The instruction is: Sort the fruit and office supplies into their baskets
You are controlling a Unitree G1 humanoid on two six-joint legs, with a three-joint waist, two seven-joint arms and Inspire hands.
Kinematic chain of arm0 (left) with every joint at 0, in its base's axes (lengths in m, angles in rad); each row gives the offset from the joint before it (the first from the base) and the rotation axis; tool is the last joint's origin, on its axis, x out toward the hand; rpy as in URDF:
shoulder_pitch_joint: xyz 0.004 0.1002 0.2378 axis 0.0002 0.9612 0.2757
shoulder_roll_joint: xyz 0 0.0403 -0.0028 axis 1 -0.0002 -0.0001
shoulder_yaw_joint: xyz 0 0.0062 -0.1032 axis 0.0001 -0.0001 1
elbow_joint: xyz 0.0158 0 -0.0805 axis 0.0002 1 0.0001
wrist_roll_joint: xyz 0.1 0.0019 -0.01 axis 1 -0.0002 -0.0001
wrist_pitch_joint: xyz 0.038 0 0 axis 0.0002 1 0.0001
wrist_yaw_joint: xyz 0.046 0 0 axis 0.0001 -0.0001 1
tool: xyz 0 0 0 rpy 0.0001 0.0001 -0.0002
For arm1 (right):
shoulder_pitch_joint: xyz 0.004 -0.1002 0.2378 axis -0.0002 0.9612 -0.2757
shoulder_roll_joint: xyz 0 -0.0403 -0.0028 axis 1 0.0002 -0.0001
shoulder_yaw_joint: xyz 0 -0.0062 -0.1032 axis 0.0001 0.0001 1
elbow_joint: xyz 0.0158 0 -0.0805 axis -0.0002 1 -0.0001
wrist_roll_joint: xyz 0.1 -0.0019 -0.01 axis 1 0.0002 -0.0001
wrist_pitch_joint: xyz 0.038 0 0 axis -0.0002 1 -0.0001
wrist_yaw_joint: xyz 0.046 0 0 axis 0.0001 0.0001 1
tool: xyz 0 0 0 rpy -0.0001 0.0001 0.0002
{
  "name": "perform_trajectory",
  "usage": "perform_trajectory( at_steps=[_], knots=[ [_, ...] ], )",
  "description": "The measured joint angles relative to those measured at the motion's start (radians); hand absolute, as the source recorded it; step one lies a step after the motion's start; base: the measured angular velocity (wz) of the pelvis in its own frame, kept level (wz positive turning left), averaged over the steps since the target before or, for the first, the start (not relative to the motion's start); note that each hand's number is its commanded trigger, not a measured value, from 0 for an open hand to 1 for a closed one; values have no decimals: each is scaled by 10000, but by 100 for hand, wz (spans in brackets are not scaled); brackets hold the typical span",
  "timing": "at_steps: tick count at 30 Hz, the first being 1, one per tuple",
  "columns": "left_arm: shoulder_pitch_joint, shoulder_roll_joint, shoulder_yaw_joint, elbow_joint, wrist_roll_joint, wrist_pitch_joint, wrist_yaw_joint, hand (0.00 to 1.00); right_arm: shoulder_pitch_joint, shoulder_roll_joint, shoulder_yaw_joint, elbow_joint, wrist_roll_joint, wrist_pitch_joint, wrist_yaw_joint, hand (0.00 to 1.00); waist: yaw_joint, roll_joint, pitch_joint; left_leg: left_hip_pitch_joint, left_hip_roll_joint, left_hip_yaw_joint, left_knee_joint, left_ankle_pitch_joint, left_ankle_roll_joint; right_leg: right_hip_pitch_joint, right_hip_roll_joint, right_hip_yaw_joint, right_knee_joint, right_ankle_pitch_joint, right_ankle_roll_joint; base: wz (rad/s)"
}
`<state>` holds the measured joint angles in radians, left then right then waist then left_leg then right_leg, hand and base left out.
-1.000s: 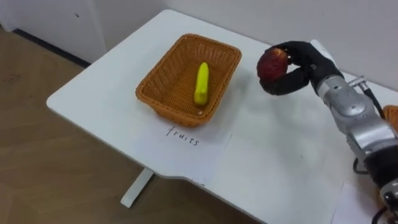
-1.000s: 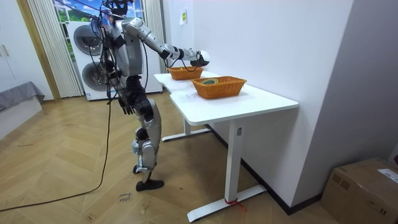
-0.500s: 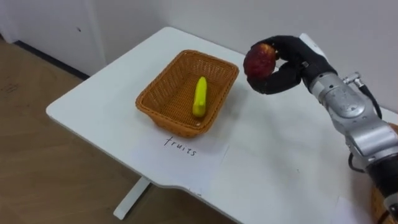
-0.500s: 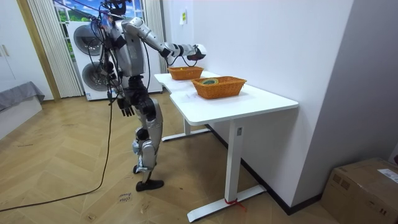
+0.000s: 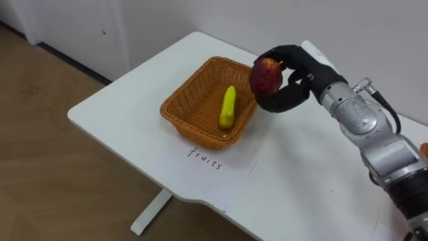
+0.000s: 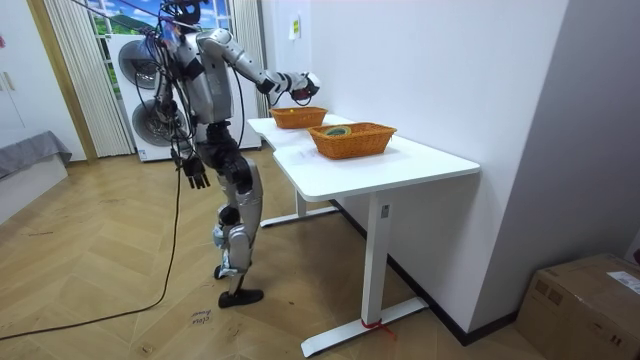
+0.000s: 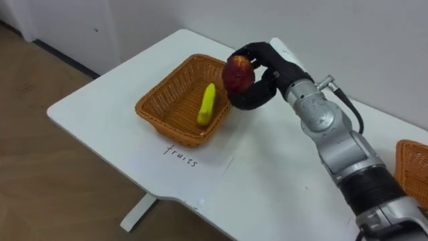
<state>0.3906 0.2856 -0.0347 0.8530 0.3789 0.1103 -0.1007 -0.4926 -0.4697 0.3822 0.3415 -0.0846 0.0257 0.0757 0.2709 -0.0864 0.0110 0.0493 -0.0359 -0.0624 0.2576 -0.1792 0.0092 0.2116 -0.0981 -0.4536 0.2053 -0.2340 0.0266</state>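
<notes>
Apple [image 5: 265,75] cupped within right hand's [image 5: 302,72] curled fingers [image 5: 279,104] — just beside basket [image 5: 190,129].

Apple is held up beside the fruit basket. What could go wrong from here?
1. The right hand holds the apple about over the right rim of the basket, not its middle; released here, it may hit the rim and roll across the table.
2. The banana lies along the basket's middle; a dropped apple could land on it and bounce out.
3. Lowering, the right hand could knock the basket aside; the left hand hangs at the robot's side, giving no support.
</notes>
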Motion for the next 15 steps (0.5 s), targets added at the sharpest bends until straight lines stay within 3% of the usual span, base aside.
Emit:
perform_trajectory(
  at_steps=[4,10,15],
  knots=[
    [344,-12,9,-237,98,138,-201,0,285,67,10,-154,-244,0,48,100,164,-50,-64,160,-112,-239,-6,1,6,223,-59,-178,-14,-55,83,17],
    [829,-36,13,-599,930,419,-395,0,617,188,5,-509,-339,204,158,100,634,-18,-60,231,-157,-366,-20,-10,23,341,-71,-223,-31,-85,121,6],
    [1115,-39,10,-700,935,593,-402,0,921,245,-1,-834,-424,327,385,100,620,62,-93,339,-336,-661,-7,-9,53,542,-217,-525,-22,-204,224,17]
  ],
)
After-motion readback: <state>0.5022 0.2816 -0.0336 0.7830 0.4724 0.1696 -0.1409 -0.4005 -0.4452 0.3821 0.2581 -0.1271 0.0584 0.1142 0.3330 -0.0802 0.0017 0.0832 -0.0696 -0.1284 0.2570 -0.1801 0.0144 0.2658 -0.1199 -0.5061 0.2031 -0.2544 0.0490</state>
